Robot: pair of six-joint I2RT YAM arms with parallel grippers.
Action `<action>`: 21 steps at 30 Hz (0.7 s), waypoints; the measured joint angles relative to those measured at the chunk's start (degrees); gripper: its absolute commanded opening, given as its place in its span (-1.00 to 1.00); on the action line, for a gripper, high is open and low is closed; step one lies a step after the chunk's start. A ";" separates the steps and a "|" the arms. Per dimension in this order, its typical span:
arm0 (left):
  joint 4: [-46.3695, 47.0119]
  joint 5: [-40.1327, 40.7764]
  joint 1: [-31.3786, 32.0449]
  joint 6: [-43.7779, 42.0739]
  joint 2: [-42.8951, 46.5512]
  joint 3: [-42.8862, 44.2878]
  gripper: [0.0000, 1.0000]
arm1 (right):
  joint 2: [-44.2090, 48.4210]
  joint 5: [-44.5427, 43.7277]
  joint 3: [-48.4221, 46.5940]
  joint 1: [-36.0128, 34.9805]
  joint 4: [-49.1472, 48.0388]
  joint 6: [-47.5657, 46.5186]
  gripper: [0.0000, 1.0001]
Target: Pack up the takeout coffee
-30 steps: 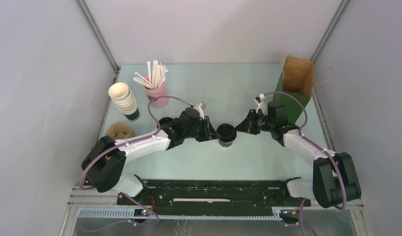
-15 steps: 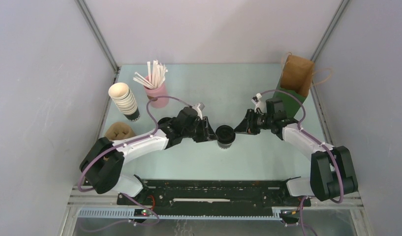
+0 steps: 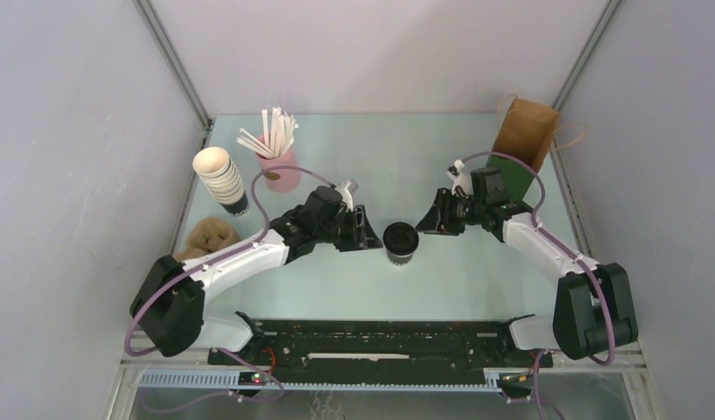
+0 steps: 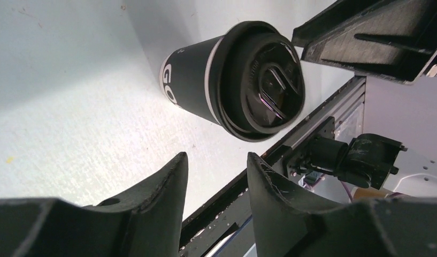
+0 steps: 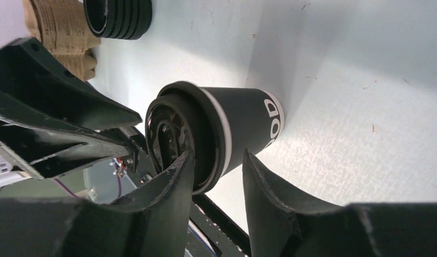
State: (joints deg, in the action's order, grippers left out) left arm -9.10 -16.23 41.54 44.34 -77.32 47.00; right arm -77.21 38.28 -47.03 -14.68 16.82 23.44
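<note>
Takeout coffee (image 3: 401,240), a small dark lidded paper cup, stands unpacked at the centre, well apart from the brown paper bag (image 3: 529,133) at far right, between left gripper (image 3: 369,237) and right gripper (image 3: 422,226), both partly open, holding nothing.

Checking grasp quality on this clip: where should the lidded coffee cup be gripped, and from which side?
Grip the paper wall just below the lid, coming in level from the side facing the bag. The cup stands upright, its lid overhangs the narrower wall and would likely stop slipping, and that side shortens the carry.
</note>
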 measured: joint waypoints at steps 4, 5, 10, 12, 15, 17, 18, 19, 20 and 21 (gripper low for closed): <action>-1.18 -0.61 -1.20 -1.31 0.39 2.08 0.32 | 1.66 -3.72 -1.92 -1.70 3.54 -0.92 0.12; -1.22 -0.83 -1.53 -1.49 0.42 2.75 0.38 | 2.45 -4.61 -2.29 -2.19 4.44 -1.11 0.16; -0.44 -2.56 -3.28 -1.97 -0.15 5.53 0.54 | 7.41 -10.56 -2.67 -6.21 8.94 -1.33 0.42; 0.17 -3.21 -3.72 -2.12 -1.81 7.30 0.56 | 9.03 -12.66 -2.67 -8.72 10.78 -1.14 0.53; 1.70 -4.81 -4.13 -2.36 -6.64 10.86 0.61 | 11.45 -13.70 -2.43 -10.99 12.83 -0.13 0.66; 2.43 -5.51 -4.24 -2.36 -8.55 11.87 0.66 | 14.08 -13.20 -1.25 -11.21 12.52 1.40 0.76; 2.99 -6.01 -4.24 -2.34 -9.84 12.52 0.68 | 15.65 -12.63 -0.07 -11.21 11.78 2.56 0.79; 3.50 -6.51 -4.24 -2.36 -10.80 12.96 0.72 | 17.09 -12.02 1.38 -11.21 10.67 3.63 0.82; 4.11 -6.97 -4.24 -2.34 -11.87 13.46 0.75 | 18.62 -11.21 3.30 -11.19 9.20 5.29 0.82; 4.70 -7.45 -4.24 -2.32 -12.81 13.90 0.78 | 19.82 -10.58 5.22 -11.21 7.63 6.82 0.82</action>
State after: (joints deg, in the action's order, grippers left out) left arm -4.40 -23.68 37.30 42.02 -90.13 60.90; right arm -57.39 27.70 -41.80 -25.89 24.45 30.26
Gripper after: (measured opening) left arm 0.850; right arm 0.900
